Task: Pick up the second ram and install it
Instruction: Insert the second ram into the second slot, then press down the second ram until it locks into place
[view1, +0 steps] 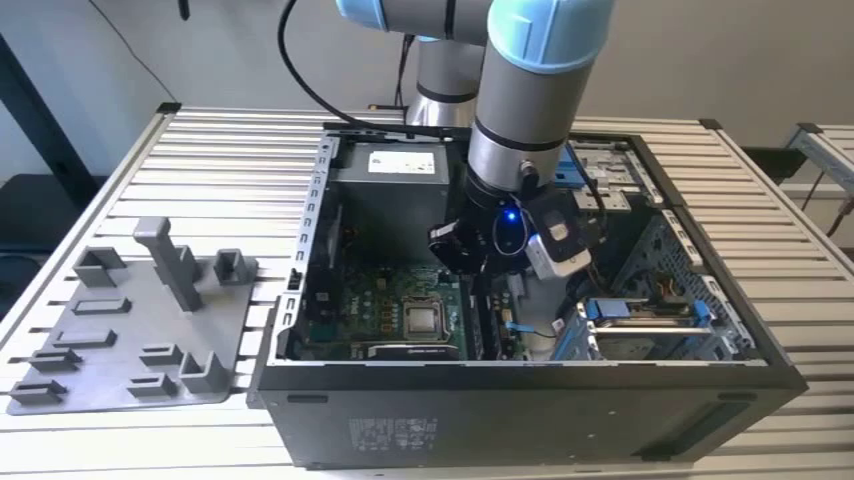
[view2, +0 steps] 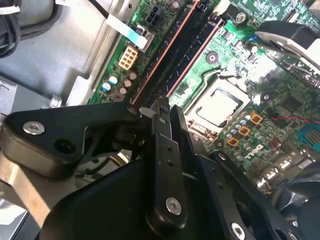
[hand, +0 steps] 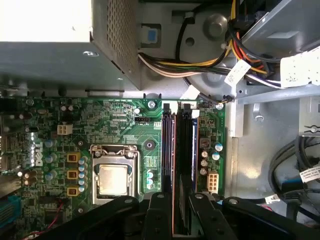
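Second ram (hand: 184, 160) stands edge-on in the memory slot nearer the processor socket, running up from between the fingertips of the gripper (hand: 180, 197). The fingers are drawn close together on its near end, still closing on the thin dark board, as far as both wrist views show. The other memory stick (hand: 167, 150) sits in the adjacent slot, just beside it and parallel.

Progress, as a judgement: pick-up is done and the board is aligned with its slot. Whether it is fully seated and latched cannot be told — the slot's near end lies under the fingers.

Clearances:
- Inside the computer case (view1: 534, 375), the arm reaches down through the open top, near the middle.
- On the motherboard (hand: 125, 130), the processor socket (hand: 112, 180) lies on the side away from the other stick, apart from the fingers.
- Toward the case's side wall, a row of capacitors (hand: 205, 157) and a white connector (hand: 212, 181) stand beyond the other stick, which is the tightest margin.
- A cable bundle (hand: 200, 62) hangs past the slot's far end, near the power supply (hand: 50, 40).
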